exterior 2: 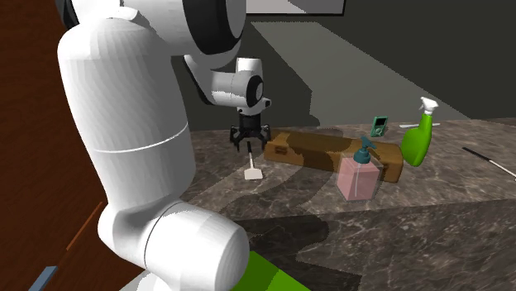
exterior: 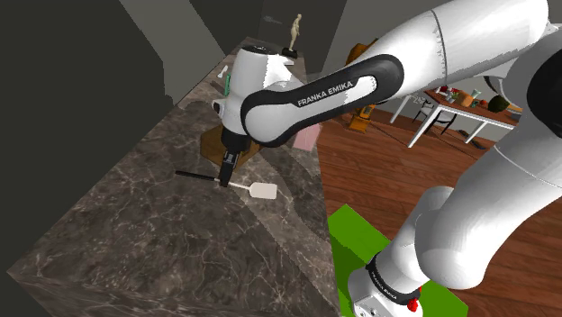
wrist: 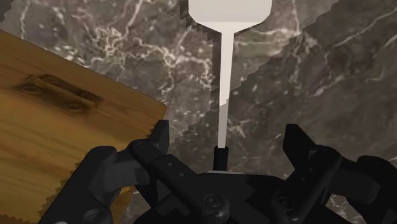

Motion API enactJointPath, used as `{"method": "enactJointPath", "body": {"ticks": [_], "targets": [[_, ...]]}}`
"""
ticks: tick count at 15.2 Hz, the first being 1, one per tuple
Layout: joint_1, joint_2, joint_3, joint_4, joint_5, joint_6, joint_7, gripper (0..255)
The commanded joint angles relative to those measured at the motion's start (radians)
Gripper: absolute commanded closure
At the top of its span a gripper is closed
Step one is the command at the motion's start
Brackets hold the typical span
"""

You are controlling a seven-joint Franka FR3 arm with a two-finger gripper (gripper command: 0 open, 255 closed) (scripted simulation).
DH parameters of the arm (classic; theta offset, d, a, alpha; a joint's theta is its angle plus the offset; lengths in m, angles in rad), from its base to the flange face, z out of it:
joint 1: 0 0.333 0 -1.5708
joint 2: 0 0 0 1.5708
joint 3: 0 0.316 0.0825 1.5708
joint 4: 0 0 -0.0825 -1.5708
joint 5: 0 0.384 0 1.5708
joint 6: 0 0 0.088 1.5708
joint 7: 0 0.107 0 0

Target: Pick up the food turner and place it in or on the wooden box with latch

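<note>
Turner point(exterior: 236, 184): lay flat on the counter, just beside 1 end of the box and apart from it; white blade, thin white shaft, black handle.
Blade point(wrist: 229, 9): pointed away from the box's end and away from the gripper; in the shoulder view it was the turner's part farthest from the box.
Shaft point(wrist: 222, 83): ran past the box's corner without touching it, then down between the 2 fingers.
Gripper point(wrist: 228, 137): hung low over the turner by the box's end, pointing down, near where shaft met handle.
Fingers point(wrist: 159, 137): spread wide, 1 on each side of the shaft, neither touching it; nothing was pinched.
Box point(exterior 2: 331, 153): long, brown wood, lid closed, a hinge-like metal fitting on its top in the wrist view; it lay on the counter.
Counter point(exterior: 135, 234): dark veined marble under the box and all else.
Pink bottle point(exterior 2: 360, 176): upright with a blue pump, just beside the box's long side, on the side nearer the second exterior camera.
Spray bottle point(exterior 2: 418, 140): green, white trigger, at the box's end opposite the turner.
Green device point(exterior 2: 379, 126): small, standing behind the box.
</note>
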Motion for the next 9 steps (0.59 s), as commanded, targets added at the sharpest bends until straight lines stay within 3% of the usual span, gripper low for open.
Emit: {"method": "enactJointPath", "body": {"ticks": [1,9], "targets": [[-0.001,0.028,-0.001,-0.008,-0.004,0.024,0.003,0],[-0.002,0.043,0.001,-0.014,-0.008,0.045,0.006,0]]}}
